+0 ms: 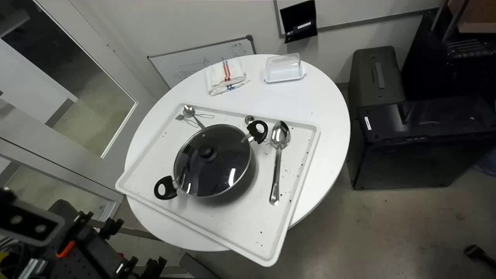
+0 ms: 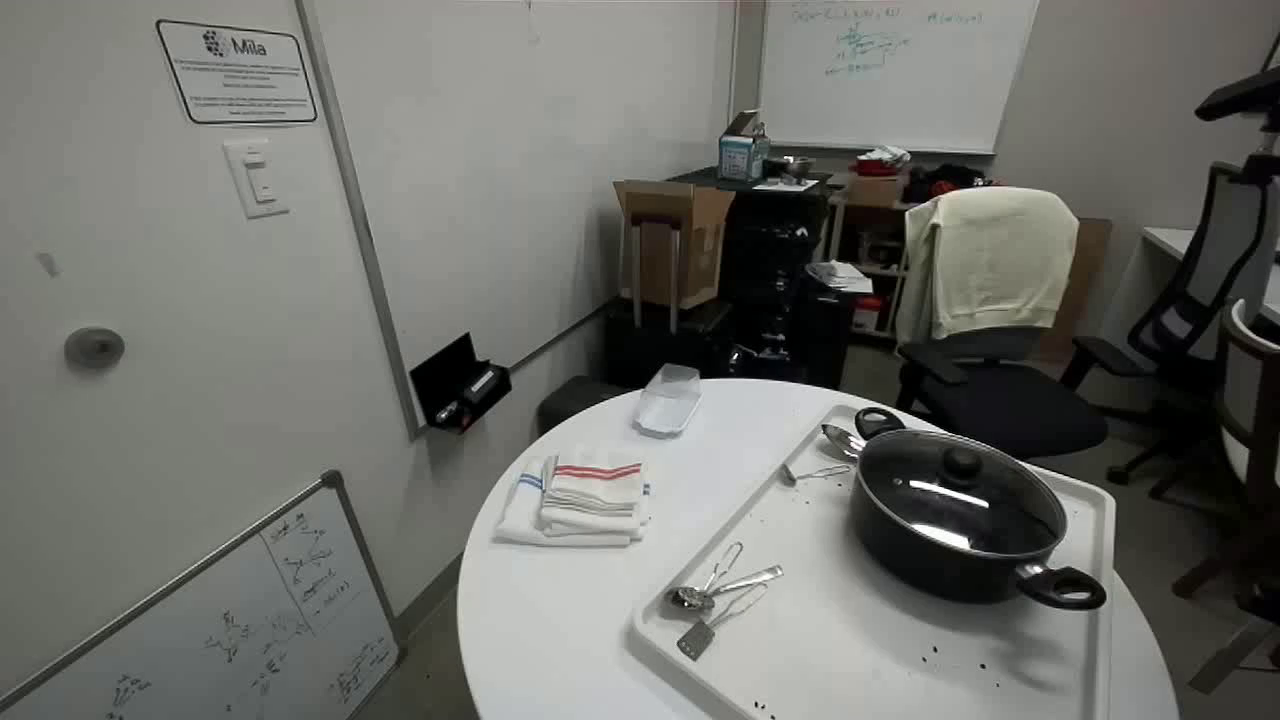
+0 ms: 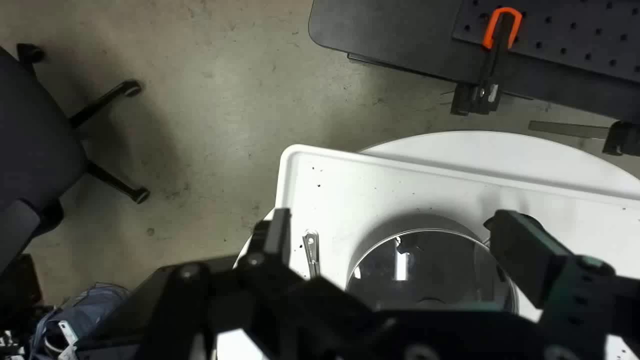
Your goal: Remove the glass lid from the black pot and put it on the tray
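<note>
The glass lid (image 1: pixel 223 164) with its dark knob lies on the black pot (image 1: pixel 250 180), and both show in an exterior view (image 2: pixel 960 495) too. The pot's black side and loop handles show below the lid (image 2: pixel 920 570). The pot stands on the white tray (image 1: pixel 240 224), which also shows in an exterior view (image 2: pixel 850 650). In the wrist view my gripper (image 3: pixel 392 217) is open and empty, fingers wide apart, with the lid (image 3: pixel 435 265) seen between and beyond them. The gripper body hides the knob nearly wholly. My gripper shows at the left edge of one exterior view and is out of the other.
A large metal spoon (image 1: pixel 276 166) lies on the tray beside the pot. Small metal utensils (image 1: pixel 192 114) lie near a tray corner. Folded towels (image 1: pixel 228 76) and a clear-lidded dish (image 1: pixel 285 69) stand on the round white table (image 1: pixel 329 128). A tray corner overhangs the table edge.
</note>
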`<state>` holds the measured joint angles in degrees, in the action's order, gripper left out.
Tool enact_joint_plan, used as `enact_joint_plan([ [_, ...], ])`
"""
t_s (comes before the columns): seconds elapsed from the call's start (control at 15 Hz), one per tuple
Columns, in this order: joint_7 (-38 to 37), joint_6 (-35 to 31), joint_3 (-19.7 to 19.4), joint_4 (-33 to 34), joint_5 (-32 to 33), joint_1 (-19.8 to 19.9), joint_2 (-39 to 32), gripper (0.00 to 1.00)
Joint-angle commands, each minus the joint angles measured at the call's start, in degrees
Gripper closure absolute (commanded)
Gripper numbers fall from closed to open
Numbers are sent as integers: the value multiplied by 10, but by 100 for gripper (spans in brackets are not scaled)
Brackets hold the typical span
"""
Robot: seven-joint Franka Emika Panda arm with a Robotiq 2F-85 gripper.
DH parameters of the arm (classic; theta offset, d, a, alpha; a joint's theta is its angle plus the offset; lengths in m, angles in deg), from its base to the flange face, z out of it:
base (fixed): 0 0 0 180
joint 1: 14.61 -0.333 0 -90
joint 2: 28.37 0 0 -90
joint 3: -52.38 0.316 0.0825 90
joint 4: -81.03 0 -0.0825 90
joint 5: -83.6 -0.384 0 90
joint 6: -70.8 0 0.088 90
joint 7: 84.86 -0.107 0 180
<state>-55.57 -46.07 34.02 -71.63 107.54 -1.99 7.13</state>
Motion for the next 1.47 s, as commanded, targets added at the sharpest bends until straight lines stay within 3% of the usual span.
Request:
enact_joint_plan([
  [0.0,0,1,1,1,-1,0,0,0],
  [0.93,3,-21,-1,3,-5,-13,-32,0],
  [1.4,0,-140,5,-6,-18,-37,-127,0],
])
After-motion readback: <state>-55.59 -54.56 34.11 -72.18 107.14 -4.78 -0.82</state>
